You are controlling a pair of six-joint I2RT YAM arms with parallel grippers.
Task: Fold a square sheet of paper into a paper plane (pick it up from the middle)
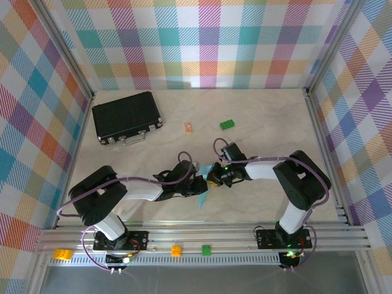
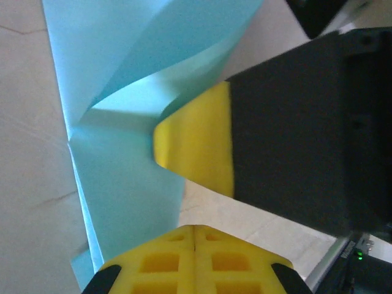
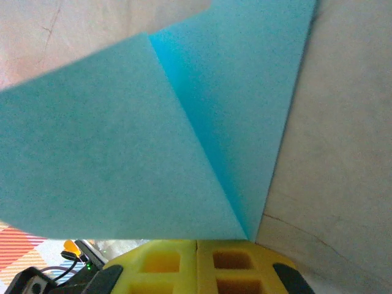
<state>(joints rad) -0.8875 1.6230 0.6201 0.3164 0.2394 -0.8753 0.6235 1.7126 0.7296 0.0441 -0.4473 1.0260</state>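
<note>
Your worktop [image 1: 263, 116] is mostly bare marble-look surface. The action sits at its middle, a little toward the near edge, where the left arm [image 1: 138, 190] and the right arm [image 1: 269, 168] reach in from opposite sides and meet nose to nose. The black case [image 1: 127, 116] lies well apart in the far left corner and plays no part here.

Between the two arms you have the light blue sheet of paper [image 1: 201, 197], already carrying at least one fold. From above it reads as a slim strip whose long axis runs near-to-far, so it lies crosswise to the line on which the arms face each other. Its lower tip points at the near edge.

The left tool [image 1: 196, 184] has its jaws pressed together, and from its wrist the sheet [image 2: 122, 184] runs down under the tips [image 2: 195, 245], so it looks pinched there. The right tool [image 1: 214, 178] is likewise closed. The crease in the sheet [image 3: 122, 153] slants straight down into its yellow tips [image 3: 197, 260]. One yellow finger [image 2: 197, 144] of the right tool presses into the paper just beside the left one.

Neither arm is nearer, since both appear to be on the sheet. I judge that your next fold depends on keeping that crease square between them.

The green brick [image 1: 227, 125] and a small orange piece [image 1: 188, 127] lie toward the far edge, clear of the work.
</note>
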